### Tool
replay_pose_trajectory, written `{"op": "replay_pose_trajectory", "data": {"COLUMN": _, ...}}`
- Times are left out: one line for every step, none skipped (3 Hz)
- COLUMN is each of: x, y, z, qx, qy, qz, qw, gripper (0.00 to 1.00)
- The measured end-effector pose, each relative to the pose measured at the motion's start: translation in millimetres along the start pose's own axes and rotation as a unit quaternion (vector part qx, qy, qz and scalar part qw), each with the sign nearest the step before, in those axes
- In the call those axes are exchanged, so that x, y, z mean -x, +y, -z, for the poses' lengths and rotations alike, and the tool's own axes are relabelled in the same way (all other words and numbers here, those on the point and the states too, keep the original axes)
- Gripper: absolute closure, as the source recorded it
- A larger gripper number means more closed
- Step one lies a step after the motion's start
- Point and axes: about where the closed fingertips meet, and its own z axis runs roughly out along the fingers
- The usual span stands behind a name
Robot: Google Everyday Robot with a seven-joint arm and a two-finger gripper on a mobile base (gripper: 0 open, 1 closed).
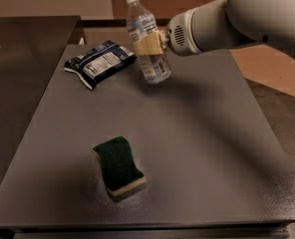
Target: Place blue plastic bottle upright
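Note:
The blue plastic bottle [146, 39] is a small clear bottle with a white cap and pale label. It is held near upright, cap leaning slightly up and left, at the far middle of the grey table [197, 133]. My gripper [150, 46] comes in from the right and is shut on the bottle's middle, with tan fingers [148, 45] wrapped across the label. The bottle's base is at or just over the table surface; I cannot tell whether it touches.
A flat dark blue snack packet [99, 62] lies at the far left of the table, just left of the bottle. A green and yellow sponge [118, 166] lies near the front middle. A darker counter [23, 54] adjoins on the left.

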Motion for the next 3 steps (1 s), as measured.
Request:
{"op": "replay_pose_trajectory", "data": {"x": -6, "y": -3, "z": 2, "qx": 0.001, "qy": 0.016, "qz": 0.037, "qw": 0.9992, "gripper": 1.0}}
{"op": "replay_pose_trajectory", "data": {"x": -16, "y": 3, "z": 9, "qx": -0.006, "qy": 0.051, "qz": 0.083, "qw": 0.9952, "gripper": 1.0}}
{"op": "replay_pose_trajectory", "data": {"x": -23, "y": 10, "z": 19, "qx": -0.017, "qy": 0.087, "qz": 0.11, "qw": 0.99, "gripper": 1.0}}
